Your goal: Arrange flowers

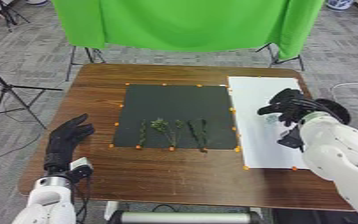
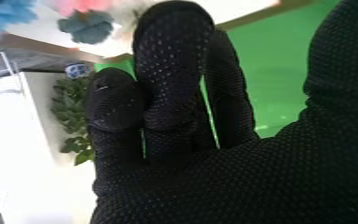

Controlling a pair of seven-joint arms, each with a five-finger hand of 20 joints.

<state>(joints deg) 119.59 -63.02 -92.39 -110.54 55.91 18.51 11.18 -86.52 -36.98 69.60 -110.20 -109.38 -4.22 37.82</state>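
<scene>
Fingers on your left hand point(image 1: 62, 141) were loosely open, hand off to the left of the black mat point(image 1: 167, 102), thumb apart from the rest. Fingers point(image 2: 171, 60) on your right hand point(image 1: 291, 106) were open too, relaxed and slightly bent, thumb spread well away; that hand was right of the black mat, over the white board point(image 1: 262, 150). You had the green stems point(image 1: 159, 125) laid out in a row on the near half of the black mat, cut ends toward its near edge: a thin sprig at the left, a fuller leafy one with pale tips in the middle, then darker narrow ones toward the right. One of the dark ones ran just past the mat's near edge. You had orange markers point(image 1: 172, 148) around the mat's rim, some close to the stem ends. White board ran along the mat's right side, longer than it, with a small pale thing point(image 1: 271, 118) right of the mat, near your right hand, too blurred to name. Brown table point(image 1: 100, 165) was under and around the mat; green cloth point(image 1: 193, 25) hung beyond its far side. Right wrist view gave you blurred pink point(image 2: 82, 5) and blue point(image 2: 2, 17) shapes plus a leafy plant point(image 2: 71, 115); couldn't tell where those sat relative to the mat.
</scene>
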